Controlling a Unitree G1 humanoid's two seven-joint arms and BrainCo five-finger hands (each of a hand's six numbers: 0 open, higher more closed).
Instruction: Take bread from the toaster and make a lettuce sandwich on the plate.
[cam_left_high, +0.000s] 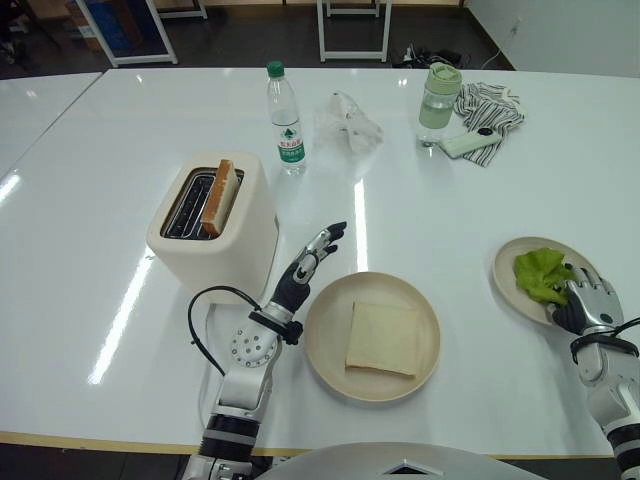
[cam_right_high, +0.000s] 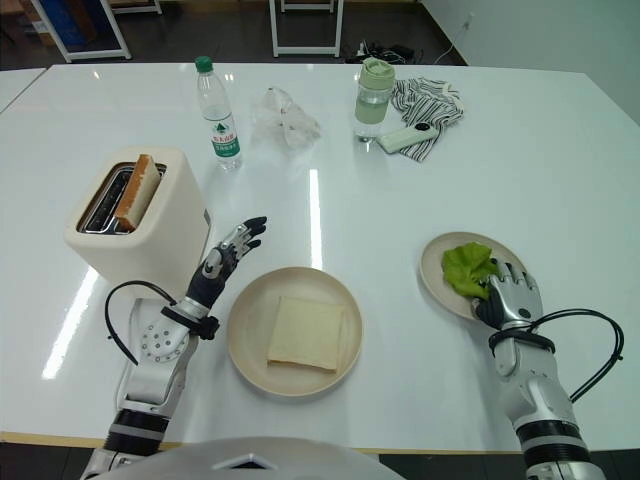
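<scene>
Bread slice (cam_left_high: 384, 338) is lying flat on the big plate (cam_left_high: 328, 335) at the near edge of the surface (cam_left_high: 100, 180) in the left eye view. Another slice (cam_left_high: 219, 197) is sticking upright out of the toaster (cam_left_high: 215, 240), in its right-hand slot; the toaster is standing left of the big plate. Left hand (cam_left_high: 305, 265) is hovering between toaster and big plate, stretched open, pointing away from the robot, holding nothing. Lettuce (cam_left_high: 540, 272) is sitting on a small plate (cam_left_high: 503, 265) off to the right, well apart from the big plate. Right hand (cam_left_high: 587, 300) is sitting at the small plate's near rim, touching the leaf; cannot tell whether it is gripping it or how far open it is.

Right eye view is showing the same layout. On the far side, a water bottle (cam_right_high: 218, 115) is standing upright behind the toaster, with a crumpled clear bag (cam_right_high: 285, 118) lying beside it. A green tumbler (cam_right_high: 374, 92) is standing just beside a striped cloth (cam_right_high: 430, 105), and a pale flat device (cam_right_high: 405, 138) is lying on the cloth's near edge.
</scene>
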